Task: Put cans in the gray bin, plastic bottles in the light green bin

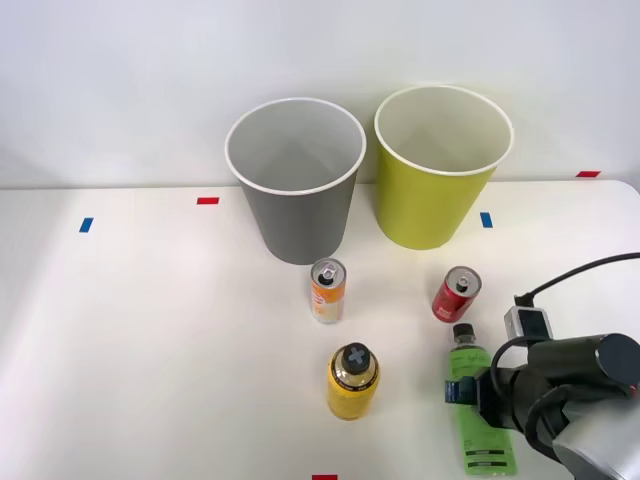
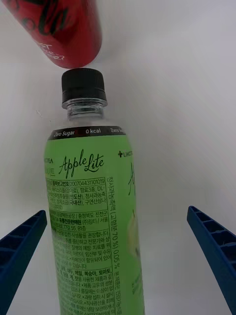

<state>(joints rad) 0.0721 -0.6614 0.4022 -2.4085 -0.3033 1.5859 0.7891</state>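
A slim green-labelled plastic bottle (image 1: 472,425) with a black cap lies flat on the white table at the front right. My right gripper (image 1: 468,395) hovers over its upper half. In the right wrist view the bottle (image 2: 93,216) lies between the open blue fingers (image 2: 22,246), with the gripper (image 2: 116,212) astride it and not touching. A red can (image 1: 456,294) stands just beyond the cap, also visible as the red can (image 2: 59,29). An orange-and-white can (image 1: 328,290) stands mid-table. The gray bin (image 1: 295,205) and the light green bin (image 1: 438,190) stand side by side at the back.
A short yellow bottle (image 1: 352,383) with a black cap stands upright at the front centre, left of my gripper. Small red and blue tape marks (image 1: 207,200) dot the table. The table's right edge (image 1: 632,200) is close to the arm.
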